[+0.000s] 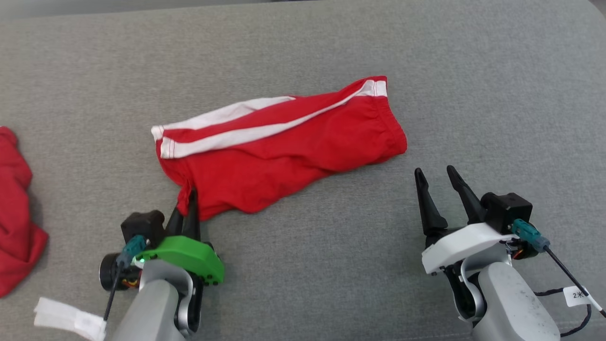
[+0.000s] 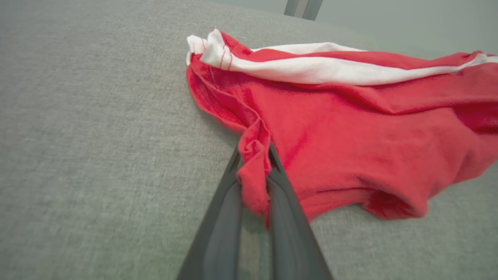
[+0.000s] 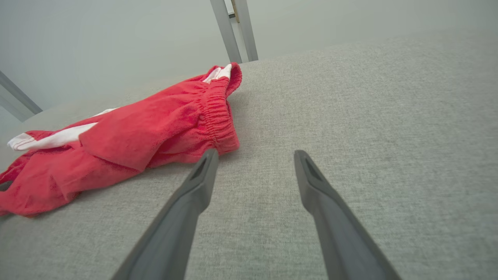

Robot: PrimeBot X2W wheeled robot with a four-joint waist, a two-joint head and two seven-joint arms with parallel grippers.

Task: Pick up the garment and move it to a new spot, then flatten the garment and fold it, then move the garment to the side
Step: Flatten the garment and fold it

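The garment [image 1: 279, 151] is a pair of red shorts with white side stripes, lying rumpled across the middle of the grey surface. My left gripper [image 1: 188, 196] is shut on the garment's near-left corner; in the left wrist view a bunched fold of the garment [image 2: 350, 128] sits pinched between the two dark fingers [image 2: 288, 202] of that gripper [image 2: 253, 155]. My right gripper [image 1: 434, 171] stands open just off the garment's right end. In the right wrist view the gripper [image 3: 255, 155] points past the garment's elastic waistband [image 3: 214, 112], holding nothing.
Another red cloth [image 1: 14, 213] lies at the left edge of the head view. A white tag [image 1: 71, 319] shows at the lower left. Grey fabric surface [image 1: 473, 85] stretches to the right and behind. Metal frame legs [image 3: 233, 29] stand beyond the far edge.
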